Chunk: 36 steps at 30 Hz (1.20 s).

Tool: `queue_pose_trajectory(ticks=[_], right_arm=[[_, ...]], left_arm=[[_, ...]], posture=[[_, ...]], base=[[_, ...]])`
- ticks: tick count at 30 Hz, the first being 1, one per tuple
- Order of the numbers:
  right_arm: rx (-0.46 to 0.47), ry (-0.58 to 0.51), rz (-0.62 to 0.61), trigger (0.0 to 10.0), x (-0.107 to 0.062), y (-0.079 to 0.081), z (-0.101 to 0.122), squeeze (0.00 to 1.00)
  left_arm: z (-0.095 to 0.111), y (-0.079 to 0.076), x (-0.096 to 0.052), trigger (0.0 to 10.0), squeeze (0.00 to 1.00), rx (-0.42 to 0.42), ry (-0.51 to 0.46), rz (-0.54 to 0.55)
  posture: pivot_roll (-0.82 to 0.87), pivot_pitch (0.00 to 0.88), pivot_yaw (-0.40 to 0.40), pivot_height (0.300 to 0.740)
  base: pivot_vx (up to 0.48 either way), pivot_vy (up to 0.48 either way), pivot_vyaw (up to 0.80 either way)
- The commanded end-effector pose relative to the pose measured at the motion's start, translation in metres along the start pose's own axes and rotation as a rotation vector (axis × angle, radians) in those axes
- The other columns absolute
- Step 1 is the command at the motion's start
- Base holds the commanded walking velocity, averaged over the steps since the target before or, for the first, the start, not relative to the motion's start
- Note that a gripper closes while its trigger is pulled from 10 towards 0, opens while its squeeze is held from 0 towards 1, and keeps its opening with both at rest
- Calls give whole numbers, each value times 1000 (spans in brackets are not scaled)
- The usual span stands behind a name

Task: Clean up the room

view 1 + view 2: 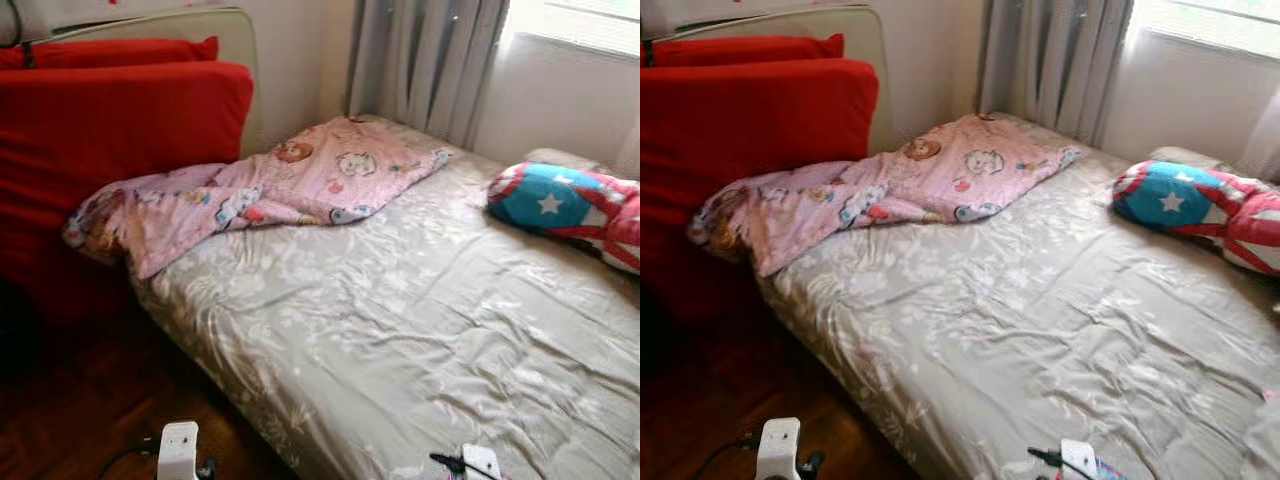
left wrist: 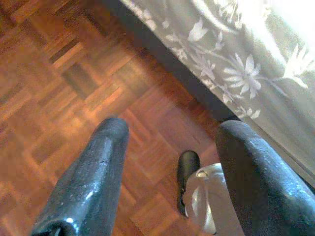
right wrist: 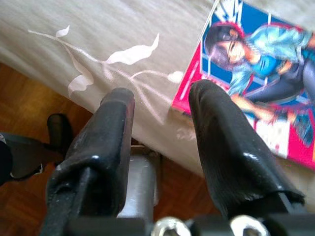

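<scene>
A crumpled pink cartoon-print blanket point(image 1: 270, 190) lies across the head of the bed and hangs off its left edge. A blue, red and white star pillow point(image 1: 565, 205) rests at the bed's right side. A colourful comic-style book point(image 3: 256, 83) lies flat on the grey floral sheet point(image 1: 400, 330), near the bed's front edge. My right gripper point(image 3: 162, 96) hovers open over that edge, beside the book and not touching it. My left gripper point(image 2: 174, 130) hangs open above the parquet floor point(image 2: 74, 73), next to the bed's side.
Big red cushions point(image 1: 110, 130) stand against the wall left of the bed, with a pale headboard point(image 1: 225, 35) behind. Grey curtains point(image 1: 430, 60) and a bright window are at the back. My own leg and foot point(image 2: 189, 169) stand on the floor by the bed.
</scene>
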State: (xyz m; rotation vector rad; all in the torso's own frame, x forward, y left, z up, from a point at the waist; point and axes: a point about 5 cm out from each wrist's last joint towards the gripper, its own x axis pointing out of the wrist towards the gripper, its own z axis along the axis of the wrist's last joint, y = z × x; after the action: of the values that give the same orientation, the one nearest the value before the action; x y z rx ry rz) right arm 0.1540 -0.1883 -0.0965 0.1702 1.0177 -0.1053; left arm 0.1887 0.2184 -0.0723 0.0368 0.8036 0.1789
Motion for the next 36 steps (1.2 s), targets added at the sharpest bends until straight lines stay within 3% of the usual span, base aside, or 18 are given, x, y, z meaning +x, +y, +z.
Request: queue_pose_trajectory(ticks=[1, 13, 18, 36], right_arm=[[-4, 4, -9, 10000, 0, 1, 1, 0], [47, 6, -17, 10000, 0, 1, -1, 0], [53, 5, -12, 10000, 0, 2, -1, 0], [48, 6, 11, 10000, 1, 5, -2, 0]], left_arm=[[2, 2, 1, 10000, 0, 19, 2, 4], [0, 4, 0, 10000, 0, 21, 7, 4], [0, 5, 0, 10000, 0, 23, 7, 4], [1, 7, 0, 10000, 0, 22, 6, 7]], posture=[[13, 0, -63, 740], [12, 0, -53, 740], [12, 0, -48, 740], [12, 0, -36, 740]], base=[[0, 480, 0], [0, 480, 0], [0, 480, -609], [0, 480, 0]])
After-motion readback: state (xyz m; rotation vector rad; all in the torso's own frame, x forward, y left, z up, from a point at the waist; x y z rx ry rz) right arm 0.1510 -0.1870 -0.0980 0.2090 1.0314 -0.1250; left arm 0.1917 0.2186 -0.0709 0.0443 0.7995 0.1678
